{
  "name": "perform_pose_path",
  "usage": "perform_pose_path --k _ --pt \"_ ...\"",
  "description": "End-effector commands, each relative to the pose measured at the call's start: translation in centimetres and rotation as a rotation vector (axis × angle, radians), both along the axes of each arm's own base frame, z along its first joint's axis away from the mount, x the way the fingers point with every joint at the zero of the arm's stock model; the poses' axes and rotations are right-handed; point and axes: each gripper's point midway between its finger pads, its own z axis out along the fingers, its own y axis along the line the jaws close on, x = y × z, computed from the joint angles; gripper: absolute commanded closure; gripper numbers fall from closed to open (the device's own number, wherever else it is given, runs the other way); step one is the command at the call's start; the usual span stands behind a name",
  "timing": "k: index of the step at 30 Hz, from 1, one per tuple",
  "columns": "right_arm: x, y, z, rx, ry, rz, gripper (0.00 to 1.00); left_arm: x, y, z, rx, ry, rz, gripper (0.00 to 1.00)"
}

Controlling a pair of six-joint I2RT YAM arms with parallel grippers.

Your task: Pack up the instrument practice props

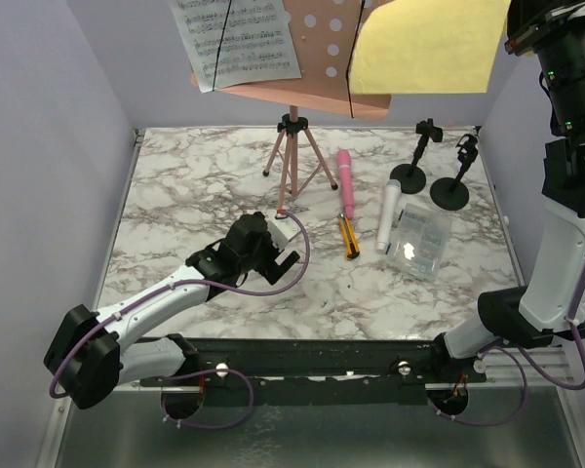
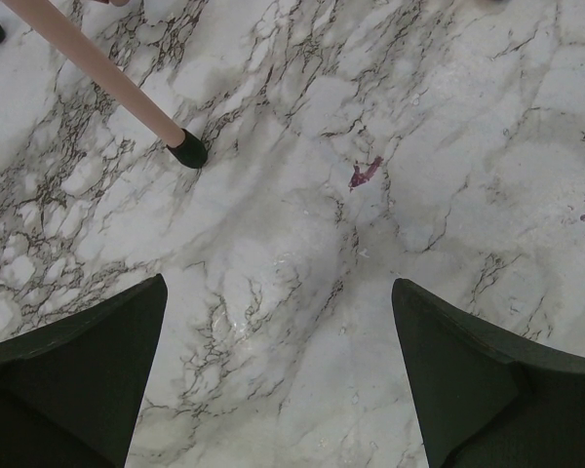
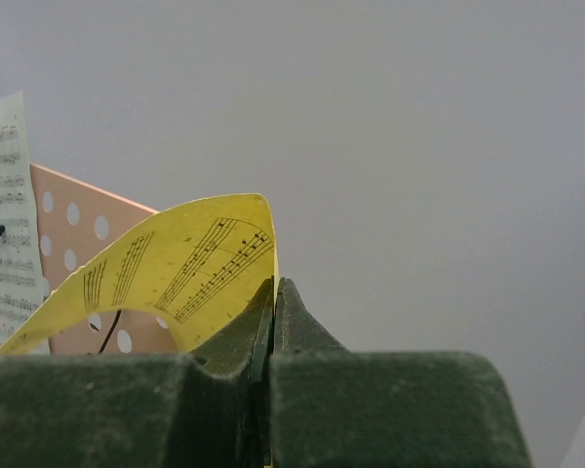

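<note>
The pink perforated music rack (image 1: pixel 317 44) stands on its pink tripod (image 1: pixel 294 156) at the table's back. A white sheet-music page (image 1: pixel 236 39) rests on it. My right gripper (image 3: pixel 274 292), high at the top right, is shut on the edge of the yellow sheet-music page (image 1: pixel 424 44), which curls up beside the rack (image 3: pixel 68 224). The pink microphone (image 1: pixel 346 182) and the grey-white microphone (image 1: pixel 387 216) lie on the table. Two black mic mounts (image 1: pixel 409 161) (image 1: pixel 451 175) stand at the back right. My left gripper (image 2: pixel 278 322) is open and empty above the marble, near a tripod foot (image 2: pixel 187 149).
A yellow-and-black cutter (image 1: pixel 350 236) lies beside the pink microphone. A clear plastic box (image 1: pixel 419 241) sits right of the grey-white microphone. Purple walls close the table on three sides. A purple cable loops along my left arm (image 1: pixel 156 302).
</note>
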Motion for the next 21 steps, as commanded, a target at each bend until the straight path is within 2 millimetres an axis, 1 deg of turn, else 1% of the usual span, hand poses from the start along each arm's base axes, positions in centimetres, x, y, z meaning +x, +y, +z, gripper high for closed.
perform_pose_path --k 1,9,12,13,17,19,21 --pt "-0.6 -0.3 -0.4 -0.008 0.02 -0.012 1.0 0.1 0.4 -0.4 0.025 0.009 0.008 0.01" --pt "-1.6 0.0 -0.9 -0.025 0.037 0.011 1.0 0.1 0.4 -0.8 0.033 0.017 0.009 0.01" --pt "-1.9 0.0 -1.6 -0.071 0.047 0.001 1.0 0.1 0.4 -0.9 0.036 0.019 0.009 0.01" --pt "-2.3 -0.1 -1.8 -0.096 0.049 -0.007 1.0 0.1 0.4 -0.9 0.035 0.019 0.01 0.01" --pt "-3.9 -0.9 -3.5 -0.238 0.07 -0.068 1.0 0.1 0.3 -0.9 0.032 0.022 0.007 0.01" --pt "-4.7 -1.4 -4.9 -0.31 0.089 -0.103 1.0 0.0 0.2 -0.9 0.03 0.025 0.004 0.01" --pt "-5.3 -2.0 -6.6 -0.379 0.121 -0.134 1.0 0.0 0.1 -0.9 0.028 0.027 0.001 0.01"
